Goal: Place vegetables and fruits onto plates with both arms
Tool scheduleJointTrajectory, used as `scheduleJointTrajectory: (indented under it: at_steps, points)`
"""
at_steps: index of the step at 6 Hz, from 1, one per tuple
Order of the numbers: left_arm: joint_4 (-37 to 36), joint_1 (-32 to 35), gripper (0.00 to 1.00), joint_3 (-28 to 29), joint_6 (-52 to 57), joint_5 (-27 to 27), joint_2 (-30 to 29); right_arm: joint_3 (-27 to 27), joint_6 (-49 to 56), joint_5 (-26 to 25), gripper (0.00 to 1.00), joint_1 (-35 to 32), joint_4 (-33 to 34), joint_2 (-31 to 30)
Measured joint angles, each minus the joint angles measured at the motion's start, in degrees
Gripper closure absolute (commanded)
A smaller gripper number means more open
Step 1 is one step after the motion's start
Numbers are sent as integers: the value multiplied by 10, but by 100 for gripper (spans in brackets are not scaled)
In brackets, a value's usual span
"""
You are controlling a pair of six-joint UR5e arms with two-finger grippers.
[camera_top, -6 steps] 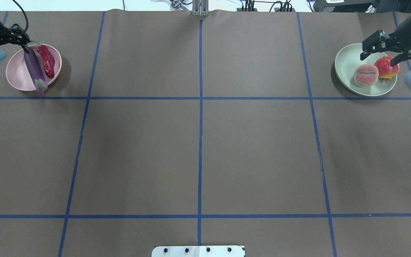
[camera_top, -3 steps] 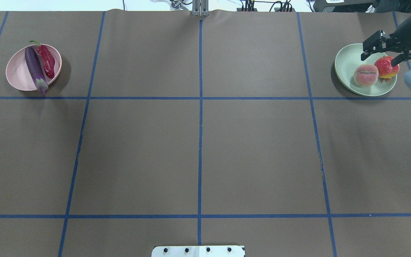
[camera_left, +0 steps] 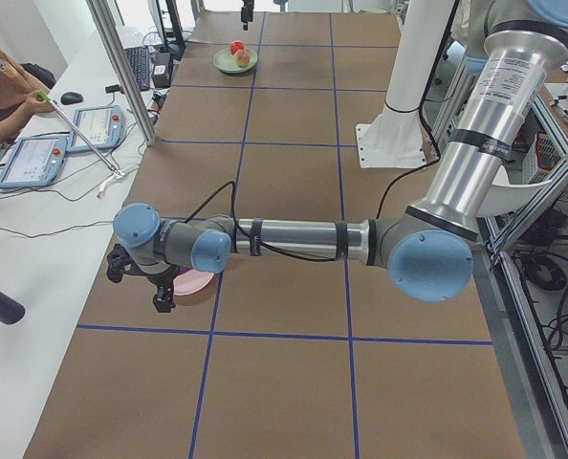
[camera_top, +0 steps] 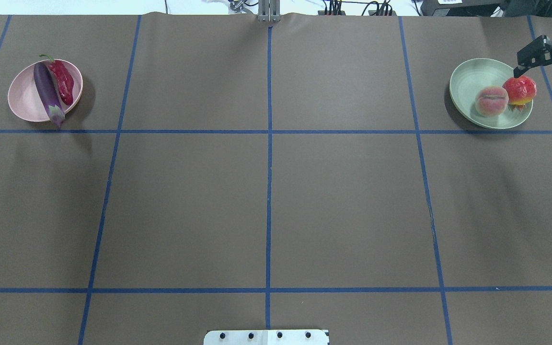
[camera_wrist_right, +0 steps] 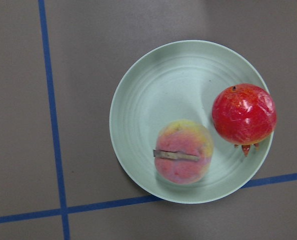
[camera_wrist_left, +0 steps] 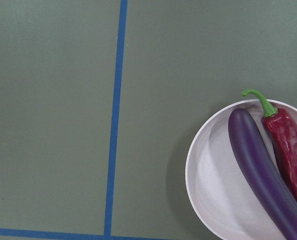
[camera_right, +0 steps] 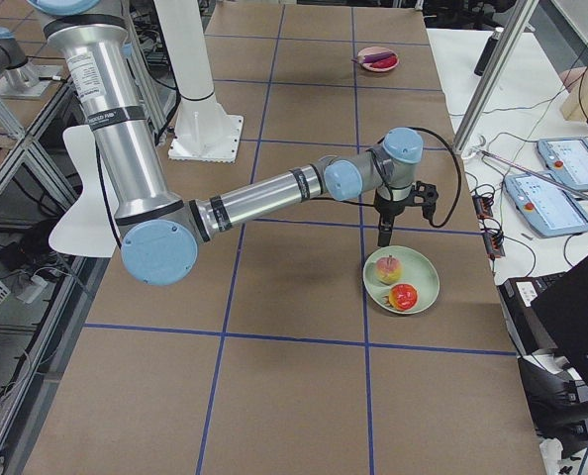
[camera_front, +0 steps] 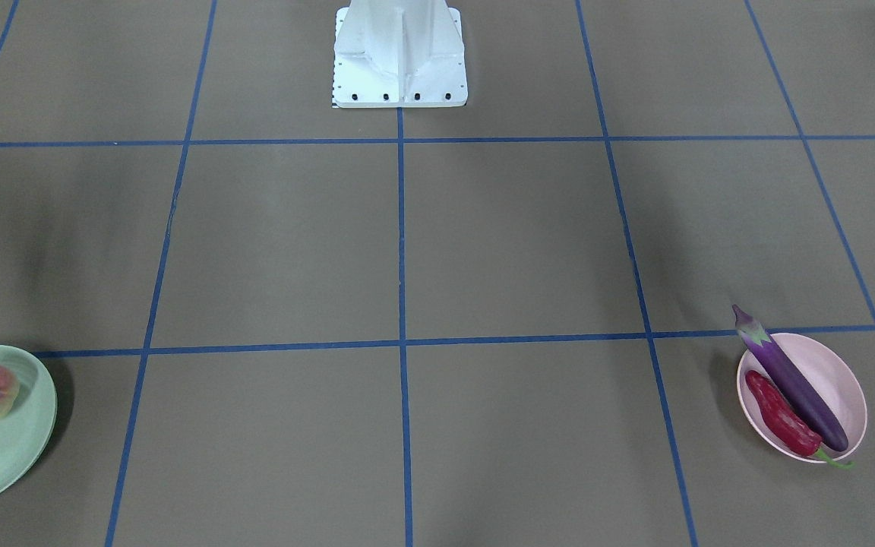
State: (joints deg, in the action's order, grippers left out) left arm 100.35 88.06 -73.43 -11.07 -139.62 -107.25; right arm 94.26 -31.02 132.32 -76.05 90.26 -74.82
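The purple eggplant (camera_top: 48,93) and the red chili pepper (camera_top: 63,81) lie side by side in the pink plate (camera_top: 22,98) at the far left; the eggplant's cap overhangs the rim. They also show in the left wrist view: the eggplant (camera_wrist_left: 266,175) and the chili (camera_wrist_left: 288,145). The peach (camera_top: 491,100) and the red-orange fruit (camera_top: 520,89) sit in the mint green plate (camera_top: 470,79) at the far right. My right gripper (camera_top: 539,72) is open and empty, raised above the plate's far right rim. My left gripper (camera_left: 141,282) shows only in the exterior left view, by the pink plate; it is open.
The white base block (camera_top: 266,337) stands at the table's near edge. Blue tape lines cross the brown table. Operators' tablets (camera_left: 35,158) and a metal post (camera_left: 121,86) stand along the far side of the table.
My left arm has let go of the eggplant and drawn back out of the overhead view to the left. My right gripper has moved back and right, off the red-orange fruit, still open.
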Motion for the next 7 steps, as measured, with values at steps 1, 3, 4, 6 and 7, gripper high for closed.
scheduleJointTrajectory:
  at_steps: [1,3,4,6,7]
  points:
    - [0,11,0,-56,6,1,52,10,51,14,0,-28,7,-29]
    - [1,21,0,-143,7,11,141,32,135,39,0,-78,10,-93]
    - [0,22,0,-167,6,25,169,35,170,45,0,-93,10,-117]
    - [-18,20,0,-189,2,38,182,40,203,48,0,-107,7,-144]
    - [-40,16,0,-199,1,50,180,40,214,47,0,-108,7,-148]
